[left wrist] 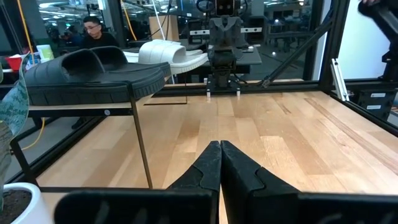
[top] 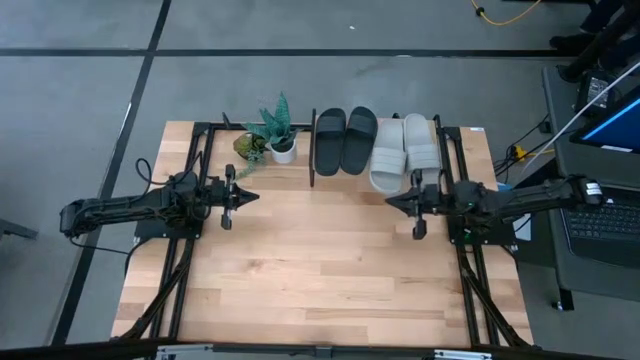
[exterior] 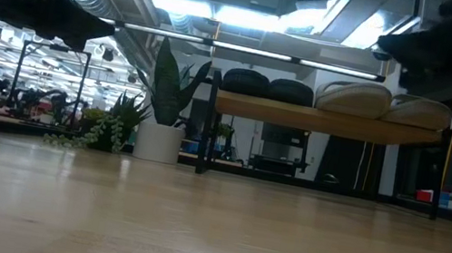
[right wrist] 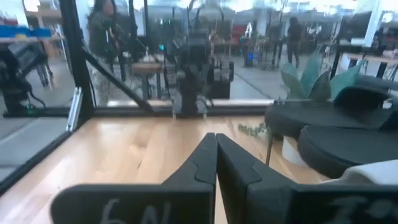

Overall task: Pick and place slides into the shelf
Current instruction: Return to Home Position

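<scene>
Two black slides (top: pixel 345 141) and two light grey slides (top: pixel 404 151) lie side by side, soles down, on the shelf's top board (exterior: pixel 328 121) at the table's far edge. The low view shows the black slides (exterior: pixel 268 86) beside the grey ones (exterior: pixel 382 104) on that board. My left gripper (top: pixel 252 196) is shut at the table's left side, pointing level toward the right. My right gripper (top: pixel 392 201) is shut at the table's right side, pointing level toward the left, near the grey slides' near ends. Neither holds anything.
A white pot with a green plant (top: pixel 279 135) and a small trailing plant (top: pixel 248 148) stand left of the shelf at the far edge. Black frame rails (top: pixel 175 290) run along both table sides. Bare wooden tabletop (top: pixel 320 270) lies between the arms and toward the near edge.
</scene>
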`<state>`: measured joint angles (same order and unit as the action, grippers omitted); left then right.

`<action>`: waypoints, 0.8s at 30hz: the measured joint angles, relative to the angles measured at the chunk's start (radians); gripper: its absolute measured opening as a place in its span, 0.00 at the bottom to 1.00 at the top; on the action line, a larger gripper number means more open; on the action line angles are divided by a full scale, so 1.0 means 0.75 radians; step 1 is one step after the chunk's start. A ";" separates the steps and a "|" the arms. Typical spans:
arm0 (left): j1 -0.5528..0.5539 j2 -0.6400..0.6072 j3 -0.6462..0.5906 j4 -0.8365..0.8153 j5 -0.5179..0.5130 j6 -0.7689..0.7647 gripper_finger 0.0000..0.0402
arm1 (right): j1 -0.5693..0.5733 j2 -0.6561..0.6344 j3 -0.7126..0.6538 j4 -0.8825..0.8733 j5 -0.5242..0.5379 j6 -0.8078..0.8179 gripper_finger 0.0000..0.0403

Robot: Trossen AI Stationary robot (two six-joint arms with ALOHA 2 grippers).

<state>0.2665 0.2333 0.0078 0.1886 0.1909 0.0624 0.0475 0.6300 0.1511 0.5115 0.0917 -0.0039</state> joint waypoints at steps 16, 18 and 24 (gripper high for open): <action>0.000 0.001 0.000 -0.001 0.000 0.000 0.00 | 0.012 -0.606 -0.186 -0.252 -0.095 -0.100 0.03; 0.000 0.001 0.000 -0.001 0.000 0.000 0.00 | 0.012 -0.633 -0.186 -0.285 -0.095 -0.109 0.03; 0.000 0.001 0.000 -0.001 0.000 0.000 0.00 | 0.012 -0.761 -0.186 -0.412 -0.095 -0.141 0.03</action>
<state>0.2665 0.2337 0.0078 0.1879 0.1909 0.0624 0.0566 0.0592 0.0120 0.2025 0.0204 -0.1093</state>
